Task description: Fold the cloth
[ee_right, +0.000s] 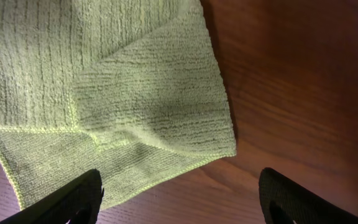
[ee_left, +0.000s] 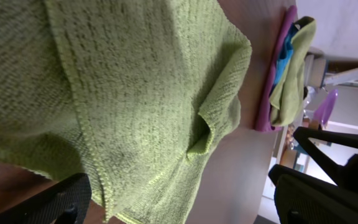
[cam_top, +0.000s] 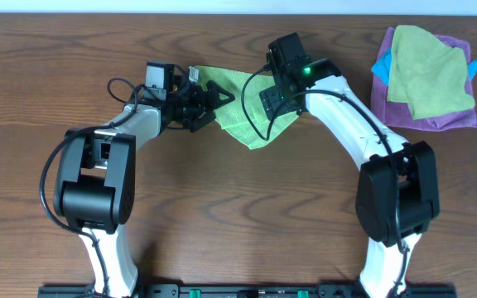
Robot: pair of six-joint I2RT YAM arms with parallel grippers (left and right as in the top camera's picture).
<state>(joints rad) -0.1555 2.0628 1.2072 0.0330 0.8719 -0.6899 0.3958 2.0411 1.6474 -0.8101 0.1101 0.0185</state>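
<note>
The lime-green cloth [cam_top: 240,108] lies partly folded on the wooden table at the back middle, between the two arms. It fills the left wrist view [ee_left: 129,93] and shows a folded-over layer in the right wrist view [ee_right: 104,93]. My left gripper [cam_top: 214,101] is open at the cloth's left edge, its fingers [ee_left: 179,202] spread over the cloth's corner. My right gripper [cam_top: 281,98] is open above the cloth's right edge, its fingers [ee_right: 179,196] wide apart with nothing between them. The white tag is not visible.
A pile of cloths sits at the back right: a duller yellow-green cloth [cam_top: 427,70] on a purple cloth [cam_top: 450,116], with a blue one [cam_top: 381,68] showing at the edge. The pile also shows in the left wrist view [ee_left: 288,68]. Bare wood table [cam_top: 238,215] in front.
</note>
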